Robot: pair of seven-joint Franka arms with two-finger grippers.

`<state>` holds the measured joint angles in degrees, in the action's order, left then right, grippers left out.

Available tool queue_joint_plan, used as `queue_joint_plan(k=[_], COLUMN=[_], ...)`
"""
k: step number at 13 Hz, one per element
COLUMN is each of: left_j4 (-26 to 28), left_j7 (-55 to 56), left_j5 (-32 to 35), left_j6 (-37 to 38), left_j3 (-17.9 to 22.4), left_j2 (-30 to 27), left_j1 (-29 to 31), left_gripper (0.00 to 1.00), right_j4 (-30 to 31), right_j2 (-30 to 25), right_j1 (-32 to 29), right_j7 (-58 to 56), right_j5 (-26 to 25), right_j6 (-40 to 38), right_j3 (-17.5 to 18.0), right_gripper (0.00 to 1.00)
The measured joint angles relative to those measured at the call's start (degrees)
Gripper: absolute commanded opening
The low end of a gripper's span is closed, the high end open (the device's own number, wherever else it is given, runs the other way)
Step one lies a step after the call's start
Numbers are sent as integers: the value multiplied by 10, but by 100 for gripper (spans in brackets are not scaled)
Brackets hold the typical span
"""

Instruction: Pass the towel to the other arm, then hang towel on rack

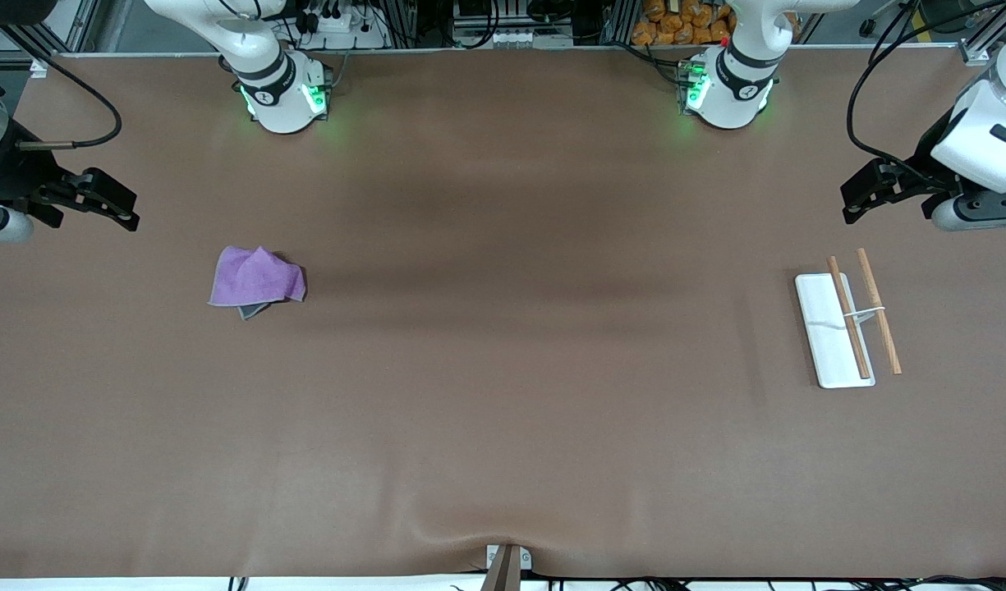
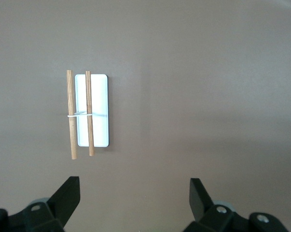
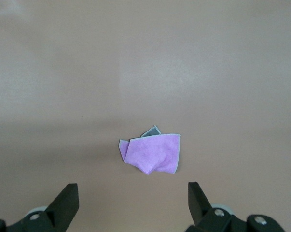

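Toward the right arm's end we see the towel [image 1: 257, 279] lying free, right gripper [image 1: 112, 207] and left gripper [image 1: 868, 195] both spread empty, the rack [image 1: 833, 330] awaiting near the left

White arms [image 1: 264, 74] with green base lights, black tools [image 1: 860, 197].

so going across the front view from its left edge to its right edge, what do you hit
right gripper → crumpled purple cloth towel → white tray rack with two brown wooden rods → left gripper

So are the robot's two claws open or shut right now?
Left gripper: open, holding nothing, up above the table near the rack.
Right gripper: open, holding nothing, near the towel.
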<state>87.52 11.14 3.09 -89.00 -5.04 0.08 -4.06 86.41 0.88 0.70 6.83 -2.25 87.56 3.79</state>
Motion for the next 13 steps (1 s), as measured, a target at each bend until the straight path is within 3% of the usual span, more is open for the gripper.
queue_joint_plan(k=[8,13], left_j4=[-2,-2], left_j7=[16,16], left_j5=[0,0], left_j6=[3,7], left_j3=[-10,-20], left_j2=[0,0], left_j1=[4,4], left_gripper=[100,100], right_j4=[0,15], right_j2=[4,38], right_j1=[0,3], right_j7=[0,-7], right_j5=[0,0], right_j6=[-5,-99], right_j3=[0,2], right_gripper=[100,100])
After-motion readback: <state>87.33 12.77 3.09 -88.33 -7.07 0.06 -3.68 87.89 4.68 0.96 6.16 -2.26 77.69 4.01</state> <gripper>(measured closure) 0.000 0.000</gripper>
